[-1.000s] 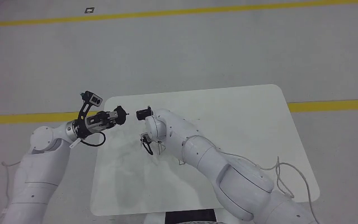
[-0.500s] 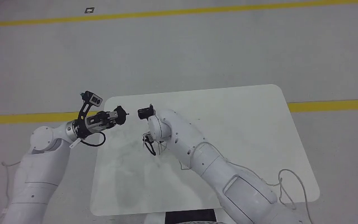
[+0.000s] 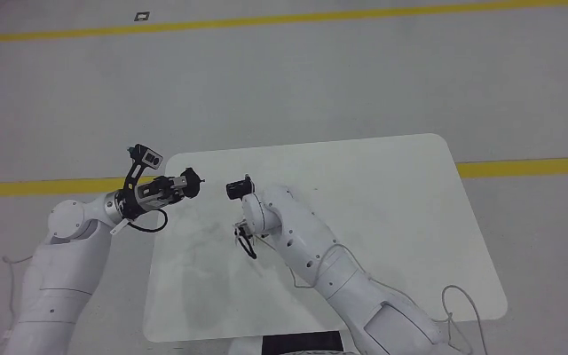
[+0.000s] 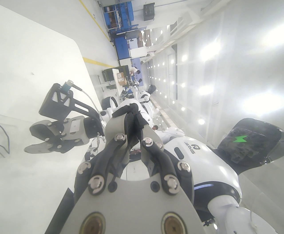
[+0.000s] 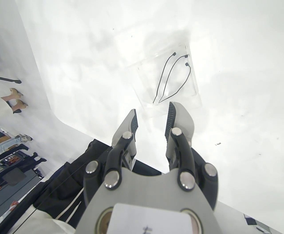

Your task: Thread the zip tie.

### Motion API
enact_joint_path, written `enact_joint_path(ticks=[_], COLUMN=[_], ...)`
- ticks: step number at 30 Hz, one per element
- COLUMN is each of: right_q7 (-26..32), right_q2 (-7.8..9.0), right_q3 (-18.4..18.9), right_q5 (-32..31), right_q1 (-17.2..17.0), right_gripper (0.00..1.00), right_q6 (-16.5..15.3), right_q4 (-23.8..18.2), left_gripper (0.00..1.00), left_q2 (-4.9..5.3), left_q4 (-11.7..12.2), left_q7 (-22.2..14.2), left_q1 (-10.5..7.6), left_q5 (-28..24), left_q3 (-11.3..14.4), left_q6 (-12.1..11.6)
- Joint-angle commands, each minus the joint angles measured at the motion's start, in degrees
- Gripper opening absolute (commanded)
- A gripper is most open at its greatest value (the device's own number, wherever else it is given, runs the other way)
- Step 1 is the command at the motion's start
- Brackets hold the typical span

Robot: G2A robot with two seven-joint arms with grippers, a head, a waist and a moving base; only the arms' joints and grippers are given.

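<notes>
From above, the white tabletop (image 3: pixel 382 204) stands on a grey floor (image 3: pixel 266 89) crossed by yellow lines (image 3: pixel 266 19); the left arm (image 3: pixel 75 222) is stretched level over its left edge and the right arm (image 3: pixel 293 231) is bent over the left half. From the left wrist, a hall bright with ceiling lights (image 4: pixel 208 51) lies behind; the left arm's jaws are pressed together, with something dark at the tips I can't make out. From the right wrist, the right arm's jaws gape, gripping nothing, above a clear tray (image 5: pixel 195 88) where three black zip ties (image 5: pixel 168 77) lie just past their tips.

Robotics lab hall, yellow floor lines (image 3: pixel 266 18), blue racks (image 4: pixel 121 13), other white robots (image 4: pixel 145 97)
</notes>
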Motion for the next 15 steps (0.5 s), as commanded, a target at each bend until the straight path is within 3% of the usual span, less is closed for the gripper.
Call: enact_joint_path(ticks=[1, 15], right_q7=[-0.9, -6.3], right_q2=[-0.05, -1.4], right_q3=[-0.4, -2.0], right_q5=[0.6, 3.7], right_q1=[0.2, 4.5], right_gripper=[0.27, 0.2], right_q6=[0.0, 0.0], right_q4=[0.8, 9.7], left_gripper=[0.0, 0.0], left_q2=[0.0, 0.0], left_q4=[0.0, 0.0], left_q7=[0.0, 0.0], left_q1=[0.0, 0.0], left_q5=[0.0, 0.0], left_q3=[0.0, 0.0], left_q6=[0.0, 0.0])
